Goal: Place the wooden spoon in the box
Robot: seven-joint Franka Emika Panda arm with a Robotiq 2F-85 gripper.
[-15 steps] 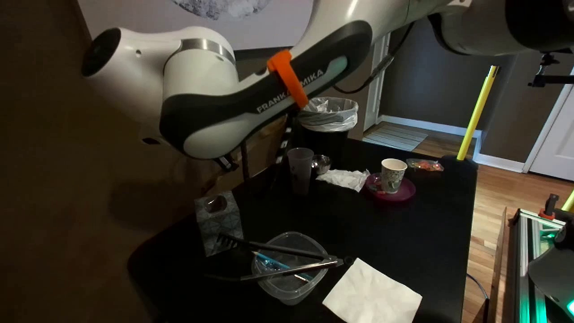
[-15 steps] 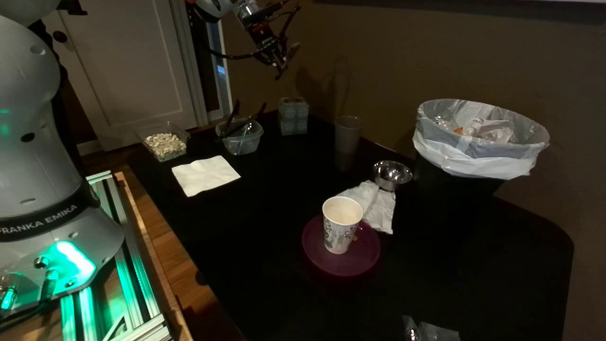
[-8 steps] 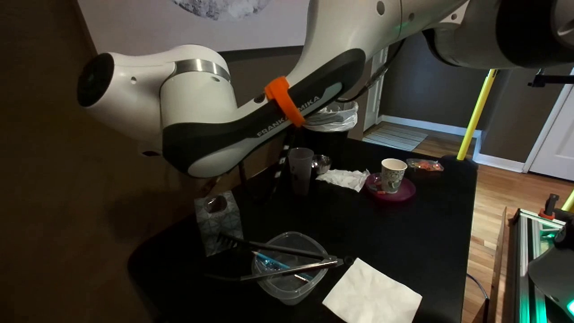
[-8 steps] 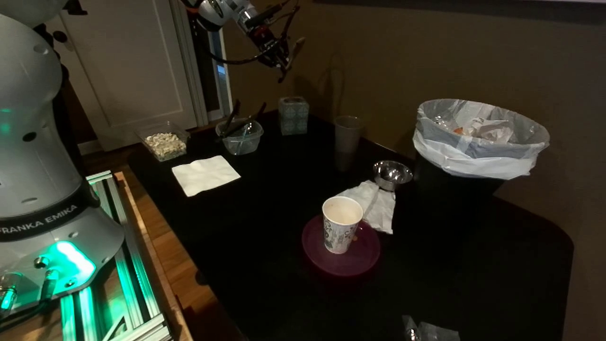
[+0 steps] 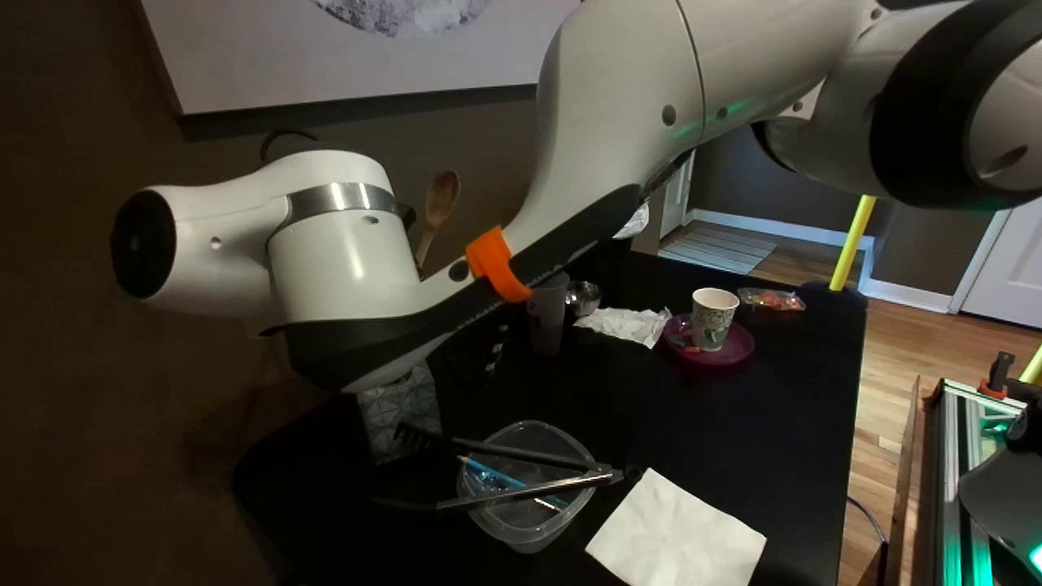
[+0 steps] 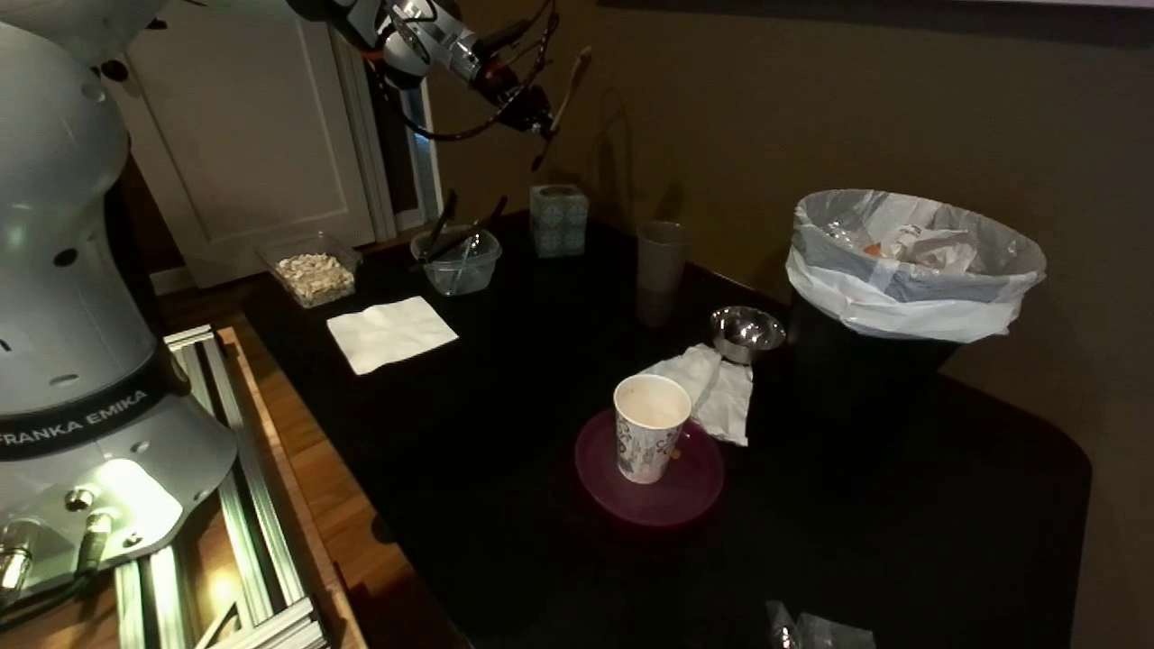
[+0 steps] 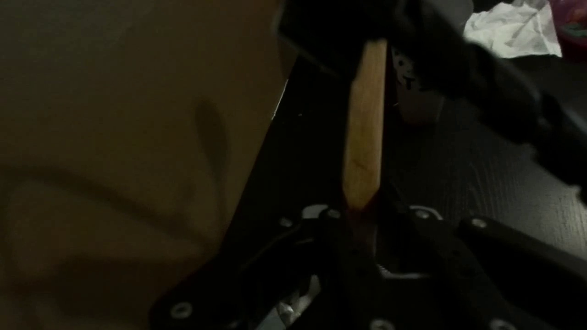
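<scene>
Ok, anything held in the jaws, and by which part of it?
The wooden spoon, held by its handle, bowl upward; exact spot along the handle unclear.

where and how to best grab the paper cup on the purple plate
Once the hand lets go of the wooden spoon, probably grip the paper cup at mid-wall, coming in level from the side away from the crumpled napkin: the cup stands upright and widens upward, so it should resist slipping.

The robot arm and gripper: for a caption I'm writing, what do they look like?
The arm is white and rounded, with black caps, a silvery ring and an orange band. Its base reads "FRANKA EMIKA". A dark cable loops alongside; the black gripper shows silvery screw heads.
</scene>
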